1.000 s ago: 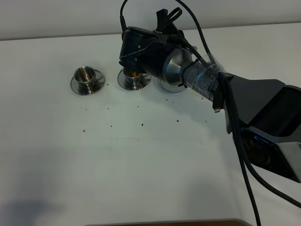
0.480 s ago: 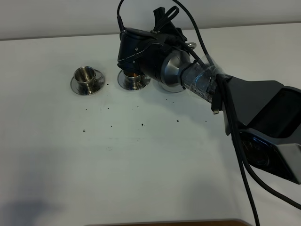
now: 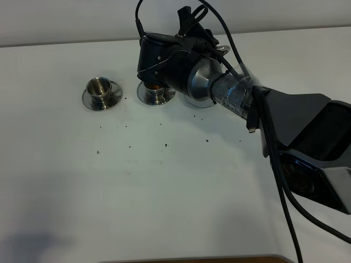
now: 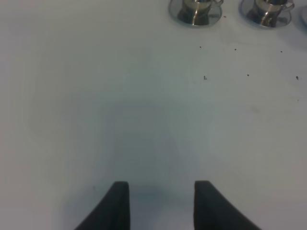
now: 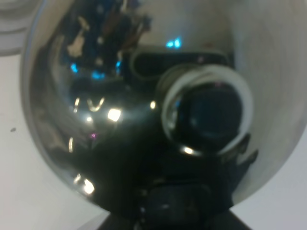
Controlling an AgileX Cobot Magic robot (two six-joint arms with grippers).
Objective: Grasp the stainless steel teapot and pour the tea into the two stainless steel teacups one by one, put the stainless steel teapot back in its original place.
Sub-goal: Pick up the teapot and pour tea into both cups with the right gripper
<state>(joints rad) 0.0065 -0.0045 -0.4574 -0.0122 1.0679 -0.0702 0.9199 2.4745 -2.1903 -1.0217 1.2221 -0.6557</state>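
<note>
A white surface point(image 3: 164, 192) is seen from above and from the two wrist cameras. The left hand point(image 4: 161, 206) shows only in its own wrist view: its two dark fingertips stand apart with nothing between them, open, over a bare part of the surface and well apart from the cups. In the overhead view the left stainless steel teacup point(image 3: 100, 87) stands upright on its round saucer point(image 3: 88, 99) towards the far left, alone and clear of the arm. Just to its right the second stainless steel teacup point(image 3: 156, 92) stands on its own saucer point(image 3: 147, 98). It is partly covered by the arm, and a brownish tint shows inside it. Dark specks point(image 3: 165, 145) are scattered on the surface in front of both cups. Above this second cup hangs the black wrist of the right arm point(image 3: 296, 120), which reaches in from the lower right. A thin sliver of the flat steel dish point(image 3: 196, 104) shows beneath the arm, just right of the second cup. The stainless steel teapot point(image 5: 96, 120) is almost wholly hidden behind the arm in the overhead view. In the right wrist view its shiny rounded body fills the picture and mirrors the camera lens. The right hand point(image 5: 172, 211) is clamped shut, gripping the teapot, though the exact point of contact is too dark to make out. Black cables point(image 3: 222, 24) loop over the arm.
</note>
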